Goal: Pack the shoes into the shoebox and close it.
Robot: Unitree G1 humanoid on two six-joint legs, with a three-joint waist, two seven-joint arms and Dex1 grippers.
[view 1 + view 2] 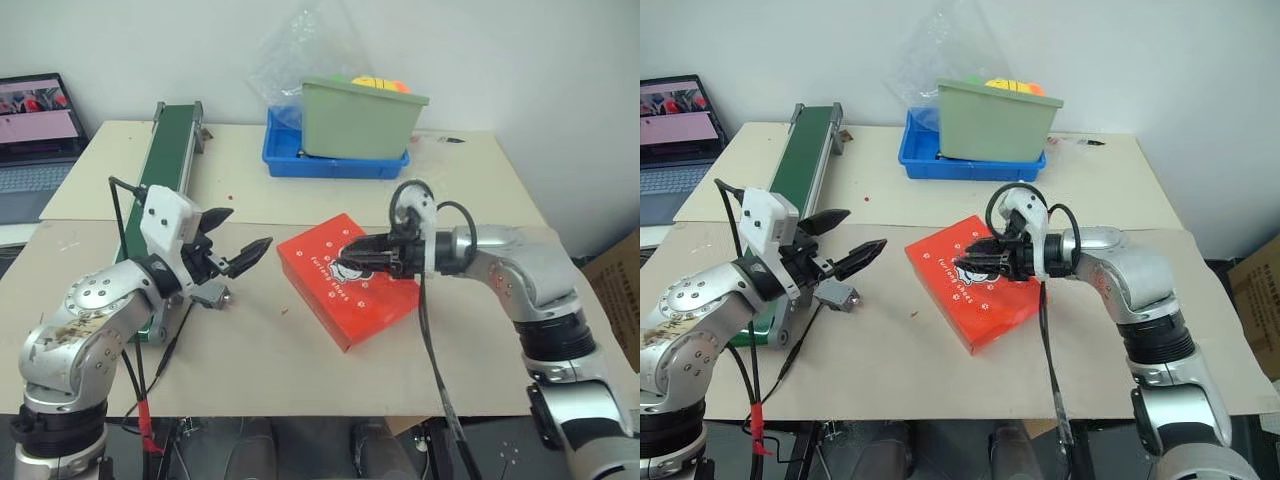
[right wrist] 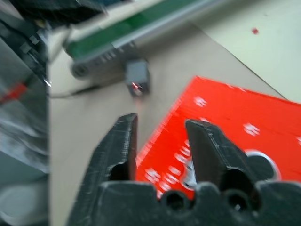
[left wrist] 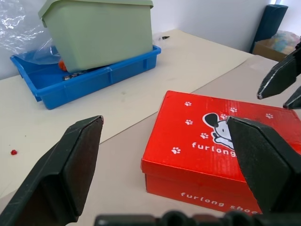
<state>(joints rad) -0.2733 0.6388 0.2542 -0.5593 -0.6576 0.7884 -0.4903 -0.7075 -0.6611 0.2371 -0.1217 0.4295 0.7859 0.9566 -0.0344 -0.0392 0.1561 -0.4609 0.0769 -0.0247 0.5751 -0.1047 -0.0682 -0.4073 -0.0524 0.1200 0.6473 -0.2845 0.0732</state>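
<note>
The red shoebox [image 1: 350,300] lies on the table with its lid down; the white cartoon logo and lettering face up. The shoes are out of view. My right gripper [image 1: 345,262] hovers over the lid near the logo. In the right wrist view its fingers [image 2: 123,141] stand apart with nothing between them. To the left of the box my left gripper [image 1: 248,228] is held above the table, wide open and empty, pointing toward the box [image 3: 197,141].
A green bin [image 1: 360,120] stands in a blue tray [image 1: 330,165] at the back, with a clear plastic bag [image 1: 300,50] behind it. A green conveyor [image 1: 165,160] runs along the left, with a small grey device [image 1: 210,295] and cables beside it. A laptop [image 1: 35,130] sits far left.
</note>
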